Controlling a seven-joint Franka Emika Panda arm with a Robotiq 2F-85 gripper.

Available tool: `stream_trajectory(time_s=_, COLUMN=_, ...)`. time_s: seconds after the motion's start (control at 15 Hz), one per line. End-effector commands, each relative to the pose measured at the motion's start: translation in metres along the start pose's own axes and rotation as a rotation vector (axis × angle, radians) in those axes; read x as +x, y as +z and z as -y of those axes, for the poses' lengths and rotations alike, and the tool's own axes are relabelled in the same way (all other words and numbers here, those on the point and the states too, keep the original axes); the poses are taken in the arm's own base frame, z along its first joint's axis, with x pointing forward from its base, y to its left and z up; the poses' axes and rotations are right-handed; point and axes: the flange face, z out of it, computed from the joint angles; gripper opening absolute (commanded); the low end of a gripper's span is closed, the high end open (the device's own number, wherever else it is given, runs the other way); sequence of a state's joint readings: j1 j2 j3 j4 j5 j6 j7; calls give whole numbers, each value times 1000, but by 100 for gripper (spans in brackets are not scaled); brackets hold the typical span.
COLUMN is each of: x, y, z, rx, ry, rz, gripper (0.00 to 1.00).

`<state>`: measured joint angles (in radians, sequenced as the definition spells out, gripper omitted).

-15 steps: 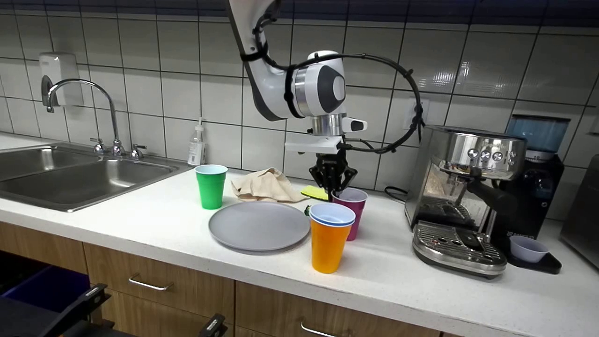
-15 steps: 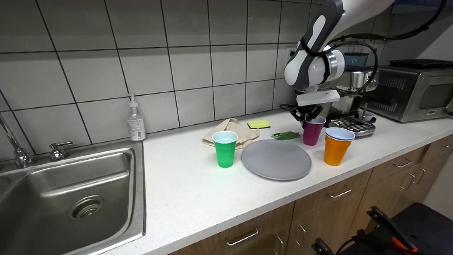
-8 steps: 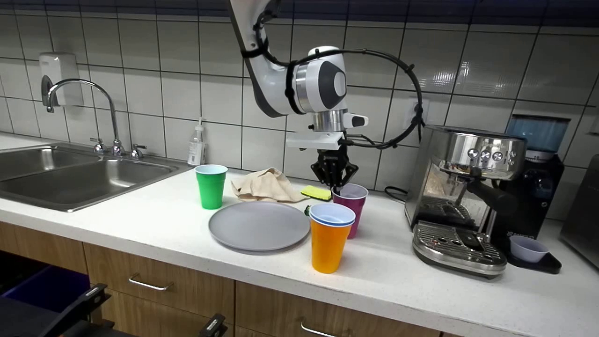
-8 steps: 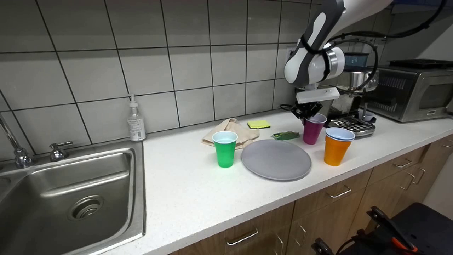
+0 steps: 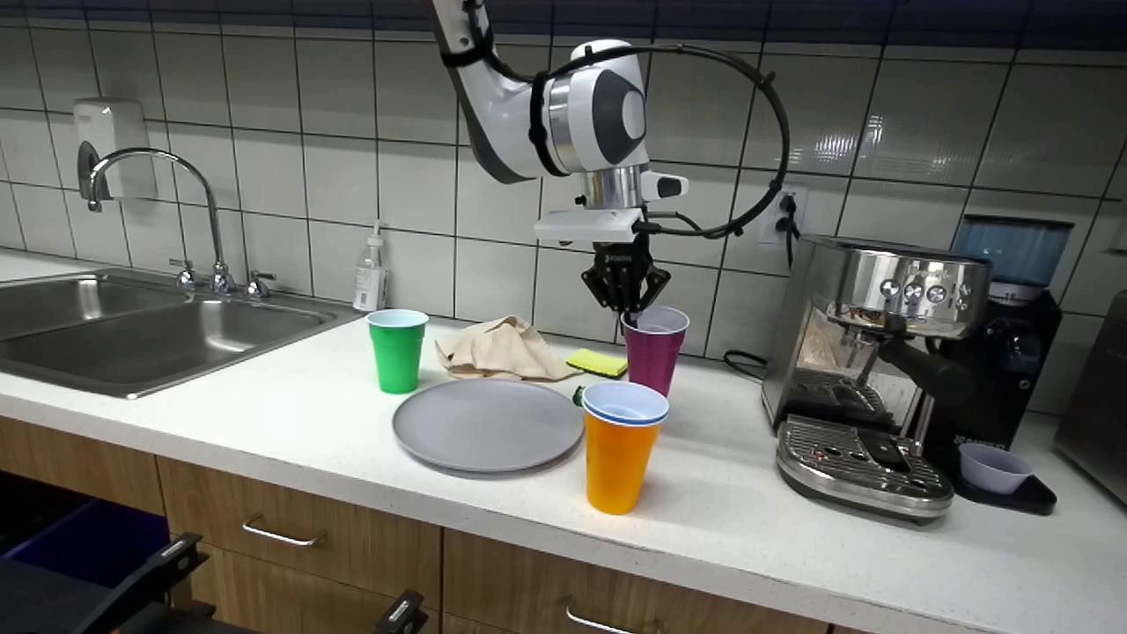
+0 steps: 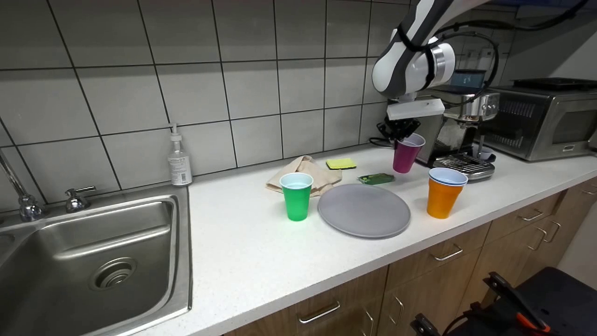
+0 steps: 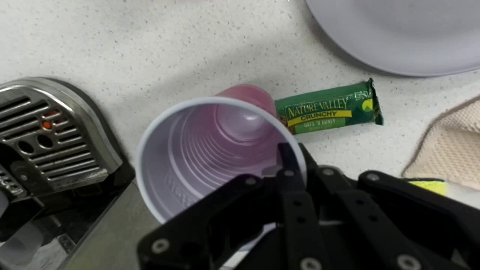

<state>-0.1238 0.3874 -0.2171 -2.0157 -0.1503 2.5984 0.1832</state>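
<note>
Green cup (image 6: pixel 297 198): upright on the counter (image 6: pixel 242 247), near the cloth (image 6: pixel 322 175).
Plate (image 6: pixel 364 211): flat, between green cup and orange cup (image 6: pixel 442 198).
Bar (image 6: pixel 376 178): lying behind the plate.
Gripper (image 7: pixel 298 156): pinching purple cup (image 6: pixel 407 157) by the rim.
Purple cup: mouth up, apparently just off the counter, near the machine (image 5: pixel 880 299).
Orange cup: upright, near the counter's edge.

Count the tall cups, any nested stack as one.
3: purple cup held by the tool, green cup beside the plate, orange stack on the counter, perhaps hiding more.
</note>
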Motion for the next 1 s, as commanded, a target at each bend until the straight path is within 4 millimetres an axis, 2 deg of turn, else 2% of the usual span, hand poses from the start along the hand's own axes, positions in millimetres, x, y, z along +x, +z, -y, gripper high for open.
stream_trajectory(time_s=0.0, x=-5, y=-33, z=-1, rx=22, ry=-19, rz=-42, gripper=1)
stream_trajectory(time_s=0.6, x=-23, y=-89, z=-5, rx=51, ry=-60, rz=-97, gripper=1)
stream_trajectory(time_s=0.93, x=-44, y=-107, z=-9, rx=65, ry=-94, rz=-99, gripper=1)
